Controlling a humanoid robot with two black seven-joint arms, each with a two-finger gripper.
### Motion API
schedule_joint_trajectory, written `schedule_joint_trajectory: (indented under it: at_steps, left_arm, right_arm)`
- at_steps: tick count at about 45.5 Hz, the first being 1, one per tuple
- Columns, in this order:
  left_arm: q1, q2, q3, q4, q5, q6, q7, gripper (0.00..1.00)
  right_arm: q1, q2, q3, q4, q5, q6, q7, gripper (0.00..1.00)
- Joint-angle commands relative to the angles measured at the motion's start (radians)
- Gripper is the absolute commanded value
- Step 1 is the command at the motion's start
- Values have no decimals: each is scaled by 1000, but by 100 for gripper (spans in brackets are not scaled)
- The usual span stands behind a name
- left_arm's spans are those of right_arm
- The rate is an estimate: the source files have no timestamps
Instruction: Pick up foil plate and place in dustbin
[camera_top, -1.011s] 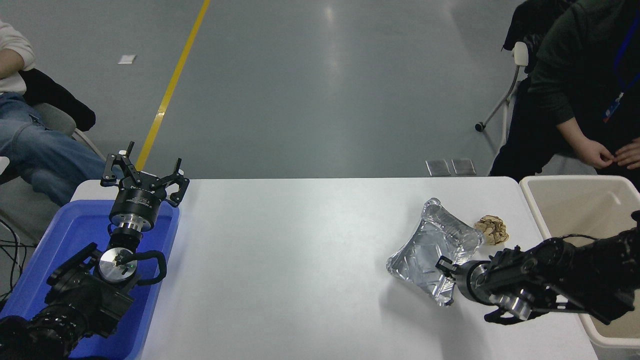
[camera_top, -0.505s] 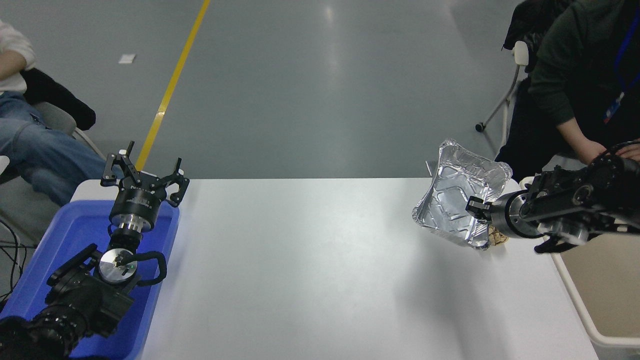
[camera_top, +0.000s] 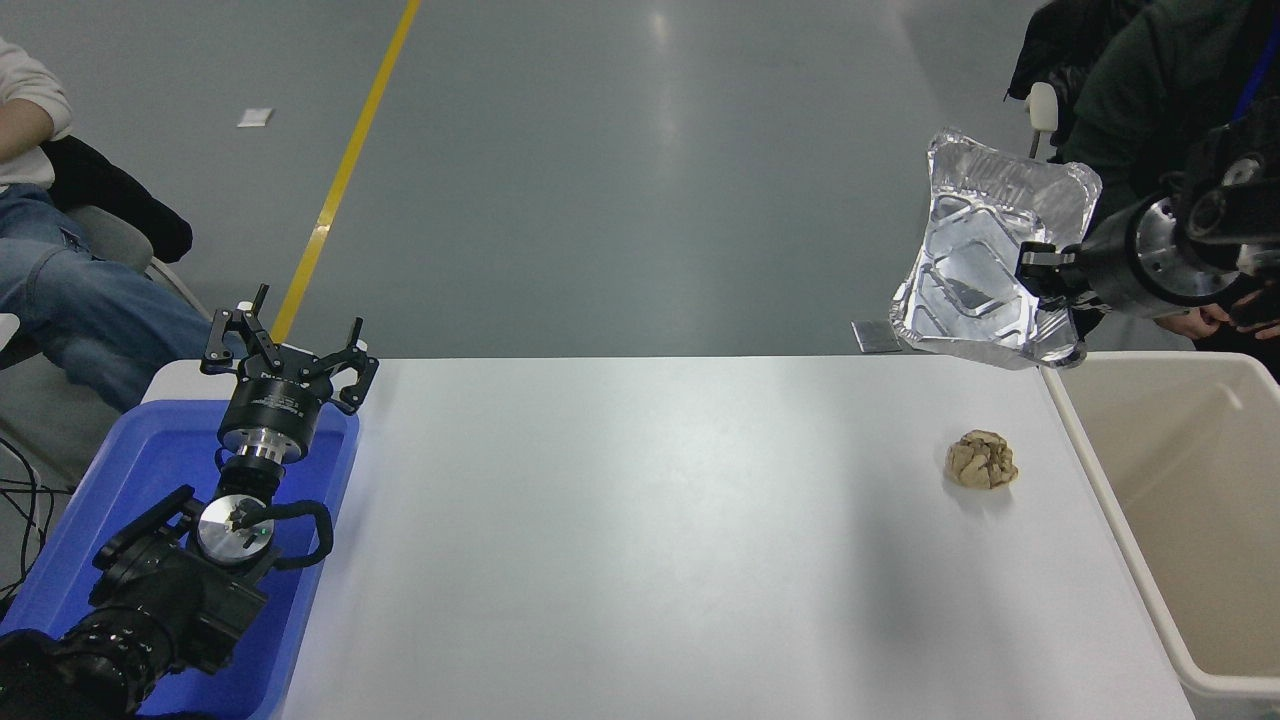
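The foil plate (camera_top: 985, 265) hangs high in the air above the table's far right corner, tilted so its shiny inside faces me. My right gripper (camera_top: 1042, 272) is shut on its right rim, the arm coming in from the right edge. Just right of and below the plate stands the cream dustbin (camera_top: 1100, 470), at the table's right end, and nothing shows inside it. My left gripper (camera_top: 288, 345) stays parked at the lower left over the blue tray, its fingers spread open and holding nothing.
A crumpled brown paper ball (camera_top: 982, 459) lies on the white table (camera_top: 640, 540) near the dustbin. A blue tray (camera_top: 150, 470) sits at the left end. One person sits at the far left (camera_top: 60, 270); another in dark clothes (camera_top: 1150, 90) sits behind the dustbin.
My right gripper has lifted the foil plate off the table and carried it up and to the right, toward the dustbin. The paper ball is uncovered. The left arm has not moved.
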Motion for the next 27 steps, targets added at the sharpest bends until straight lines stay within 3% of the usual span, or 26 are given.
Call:
schedule_joint_trajectory:
  at_steps: [1, 12, 27]
  left_arm:
    - [0, 0, -1, 0, 0, 0, 0, 99]
    - [0, 0, 0, 0, 0, 0, 0, 99]
    - [0, -1, 0, -1, 0, 0, 0, 99]
  right_arm:
    - [79, -2, -31, -2, -22, 65, -1, 0]
    - [21, -2, -34, -79, -24, 54, -1, 0]
    - [-390, -71, -83, -554, 30, 46, -1, 0]
